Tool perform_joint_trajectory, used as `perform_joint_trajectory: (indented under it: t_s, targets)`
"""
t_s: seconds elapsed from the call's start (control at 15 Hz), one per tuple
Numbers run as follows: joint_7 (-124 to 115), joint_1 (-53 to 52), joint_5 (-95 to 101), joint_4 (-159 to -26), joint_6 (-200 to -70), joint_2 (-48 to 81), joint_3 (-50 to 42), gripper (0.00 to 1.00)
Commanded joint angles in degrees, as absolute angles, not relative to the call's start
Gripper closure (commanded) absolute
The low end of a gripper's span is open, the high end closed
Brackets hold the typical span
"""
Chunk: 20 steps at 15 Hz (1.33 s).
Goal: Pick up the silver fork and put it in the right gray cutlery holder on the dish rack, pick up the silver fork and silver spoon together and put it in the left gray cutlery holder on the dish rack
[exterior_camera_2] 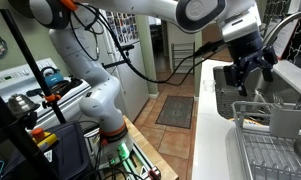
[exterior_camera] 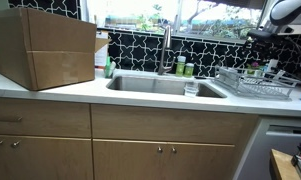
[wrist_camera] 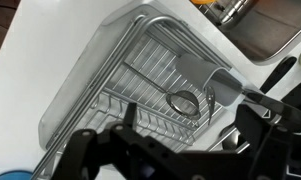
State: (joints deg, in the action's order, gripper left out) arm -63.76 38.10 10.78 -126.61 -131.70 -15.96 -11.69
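Note:
The wire dish rack (wrist_camera: 120, 75) stands on the white counter right of the sink; it also shows in both exterior views (exterior_camera: 255, 85) (exterior_camera_2: 265, 155). In the wrist view a gray cutlery holder sits at the rack's edge. A round silvery ring-shaped piece (wrist_camera: 183, 100) lies on the wires beside it, and a slim silvery utensil (wrist_camera: 210, 104) stands in the holder; I cannot tell fork from spoon. My gripper (wrist_camera: 190, 120) hangs above the rack, open and empty, and shows in an exterior view too (exterior_camera_2: 245, 78).
The steel sink (exterior_camera: 155, 84) with its faucet (exterior_camera: 166, 45) is next to the rack. A large cardboard box (exterior_camera: 45, 48) stands on the counter at the far side of the sink. Bottles (exterior_camera: 180, 67) stand behind the sink.

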Motion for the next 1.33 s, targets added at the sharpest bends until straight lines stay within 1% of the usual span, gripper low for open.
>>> perform_joint_trajectory:
  t_s: [0.0,0.07,0.33,0.93,1.13,1.2,1.27]
  targets:
    - [-62.55,36.22,10.35,-124.38,-135.45,-12.49,-14.57,0.00]
    - [-63.43,36.03,11.15,-125.64,-133.56,-14.53,-14.19,0.00]
    - [-63.38,35.55,11.11,-124.53,-134.55,-13.07,-14.90,0.00]
    - [-50.02,31.60,-1.79,-116.12,-132.42,-3.57,-21.40,0.00]
    - [-47.37,30.44,-3.99,-114.50,-131.27,-1.38,-22.22,0.06]
    - [-46.83,30.09,-4.71,-113.92,-130.70,-0.75,-22.48,0.14]
    - [-46.19,29.74,-5.54,-113.31,-129.71,-0.24,-22.70,0.16]
